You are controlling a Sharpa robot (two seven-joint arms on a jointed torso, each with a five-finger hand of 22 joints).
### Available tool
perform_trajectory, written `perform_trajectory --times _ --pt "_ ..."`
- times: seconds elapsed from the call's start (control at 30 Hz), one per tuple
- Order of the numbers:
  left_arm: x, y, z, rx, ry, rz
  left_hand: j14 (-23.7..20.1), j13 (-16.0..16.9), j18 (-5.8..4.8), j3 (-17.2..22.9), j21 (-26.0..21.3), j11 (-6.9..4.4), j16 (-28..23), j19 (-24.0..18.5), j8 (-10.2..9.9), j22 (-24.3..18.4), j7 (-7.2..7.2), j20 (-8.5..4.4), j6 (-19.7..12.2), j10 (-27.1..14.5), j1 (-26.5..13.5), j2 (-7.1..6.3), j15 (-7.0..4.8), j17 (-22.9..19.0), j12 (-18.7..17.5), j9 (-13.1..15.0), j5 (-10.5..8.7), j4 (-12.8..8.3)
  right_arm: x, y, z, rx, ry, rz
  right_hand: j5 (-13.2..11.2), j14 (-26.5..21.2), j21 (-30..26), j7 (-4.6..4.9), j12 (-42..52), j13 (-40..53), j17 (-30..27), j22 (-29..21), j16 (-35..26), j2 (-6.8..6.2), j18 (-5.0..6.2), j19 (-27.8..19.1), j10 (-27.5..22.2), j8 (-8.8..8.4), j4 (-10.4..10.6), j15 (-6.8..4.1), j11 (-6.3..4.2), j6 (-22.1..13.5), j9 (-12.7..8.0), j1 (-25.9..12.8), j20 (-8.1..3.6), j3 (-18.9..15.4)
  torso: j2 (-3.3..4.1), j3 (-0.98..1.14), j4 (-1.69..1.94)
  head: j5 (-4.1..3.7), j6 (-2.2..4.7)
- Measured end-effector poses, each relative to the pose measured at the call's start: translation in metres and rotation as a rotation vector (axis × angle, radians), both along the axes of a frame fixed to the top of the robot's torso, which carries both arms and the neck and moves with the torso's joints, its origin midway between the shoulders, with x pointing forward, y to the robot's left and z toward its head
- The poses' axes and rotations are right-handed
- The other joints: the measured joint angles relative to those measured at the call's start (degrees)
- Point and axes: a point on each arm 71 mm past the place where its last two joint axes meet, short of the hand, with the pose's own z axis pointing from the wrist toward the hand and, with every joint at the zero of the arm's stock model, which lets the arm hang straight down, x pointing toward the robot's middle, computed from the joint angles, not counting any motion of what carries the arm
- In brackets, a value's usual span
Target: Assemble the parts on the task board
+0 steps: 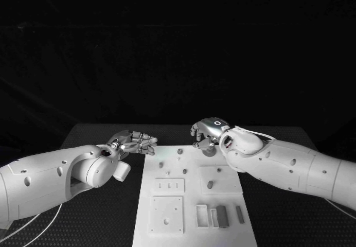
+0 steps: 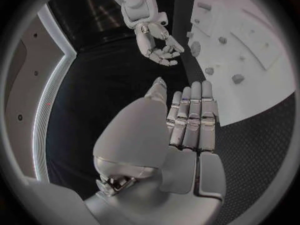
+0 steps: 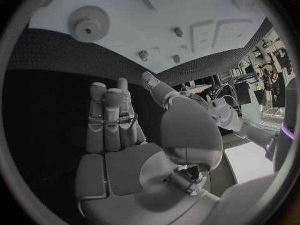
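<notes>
The white task board point(image 1: 191, 198) lies lengthwise in the middle of the black table. Small pegs point(image 1: 179, 151) stand on its far half, and a round disc part point(image 1: 208, 152) sits at the far right corner. My left hand point(image 1: 134, 142) hovers just off the board's far left corner; its fingers point(image 2: 190, 120) are stretched out side by side and hold nothing. My right hand point(image 1: 210, 131) hangs over the far right corner, above the disc point(image 3: 89, 24). Its fingers point(image 3: 111, 120) are partly curled and empty.
Flat rectangular plates point(image 1: 169, 185) with holes sit on the board's near half, and a few bars point(image 1: 221, 216) and open trays lie at the near right. Black table surface point(image 1: 96, 134) surrounds the board on both sides. My right hand point(image 2: 156, 42) appears beyond the left palm.
</notes>
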Motion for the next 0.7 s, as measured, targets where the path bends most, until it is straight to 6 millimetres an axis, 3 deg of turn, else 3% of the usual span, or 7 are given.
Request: perform_trajectory --times 0.2,0.3,0.5,0.7 --pt "0.001 0.001 0.001 -0.004 -0.008 -0.013 0.0 0.3 0.38 0.0 -0.2 -0.62 -0.3 0.2 0.0 0.0 0.0 -0.22 0.0 1.2 -0.3 -0.3 0.0 0.3 0.0 -0.1 0.0 0.0 0.005 -0.03 0.009 -0.032 0.031 -0.035 0.0 0.1 1.7 -1.83 8.1 10.0 0.8 0.0 2.4 -1.34 0.08 0.4 3.7 -0.25 0.5 -1.5 -1.3 -0.3 0.3 -0.3 -0.26 -0.4 -0.3 0.18 -0.57 0.27 0.04" --pt "0.001 0.001 0.001 -0.005 -0.012 -0.018 0.0 0.3 0.51 0.0 -0.2 -0.62 -0.3 0.2 0.0 0.0 0.0 -0.21 0.0 1.2 -0.5 -0.52 0.0 0.4 0.0 -0.1 0.0 0.0 0.011 -0.04 0.006 -0.043 0.071 -0.06 0.1 -0.5 2.9 -1.73 16.0 22.2 2.5 0.0 5.9 -1.69 0.34 0.0 -0.3 -1.24 0.5 -2.0 -1.75 -1.4 0.3 -0.5 -0.67 -0.5 -0.46 0.24 -0.79 0.38 0.04" --pt "0.002 -0.001 0.001 -0.007 -0.015 -0.029 0.2 0.3 0.5 0.0 -0.2 -0.62 -0.5 0.2 0.0 0.0 0.0 -0.21 0.0 1.2 -0.7 -0.75 0.21 0.5 0.0 -0.1 0.0 0.0 0.024 -0.046 -0.001 -0.054 0.13 -0.09 0.3 -1.8 5.9 -1.24 32.7 42.1 6.5 0.0 13.0 -2.56 0.36 -0.3 -6.9 -2.49 1.6 -1.46 -1.42 -3.5 0.3 -0.9 -0.84 -0.2 -0.58 0.41 -1.14 0.47 0.12" --pt "0.003 -0.004 0.001 -0.009 -0.016 -0.041 0.2 0.3 0.48 0.0 -0.2 -0.62 -0.5 0.2 0.0 0.0 0.21 -0.21 0.2 1.2 -1.0 -0.51 0.21 0.6 0.0 -0.1 0.0 0.0 0.031 -0.04 -0.008 -0.07 0.175 -0.092 0.3 -2.3 8.6 -0.73 39.8 48.3 8.7 0.0 17.2 -2.56 0.1 -0.2 -8.8 -3.26 2.0 -0.97 -0.86 -4.8 -0.1 -0.9 -1.51 0.3 -0.59 0.43 -1.04 0.2 0.15"
